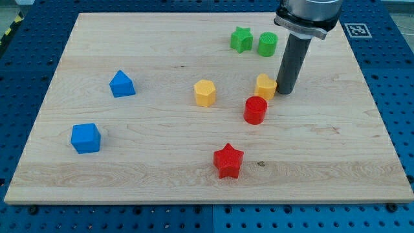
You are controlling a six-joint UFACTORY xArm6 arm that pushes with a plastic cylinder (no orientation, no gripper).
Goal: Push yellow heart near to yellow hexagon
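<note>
Camera view: my tip sat in the upper right of the frame, right of centre, its end down on the bench. No gripper on this arm, just the dark rod, so there was nothing spread or pinched to report. The tip was touching or just about touching the right side of the yellow heart; contact hard to confirm. Yellow heart was just left of the tip, with the red cylinder just below it and slightly left, nearly touching. Yellow hexagon lay to the left of the heart, near frame centre, apart from it with bare wood between. Above the heart, near the top edge: green cylinder and green star side by side, star on the left. Red star sat lower centre, well apart from the tip. Far left: blue block with a peaked top in the upper left, blue cube lower left.
</note>
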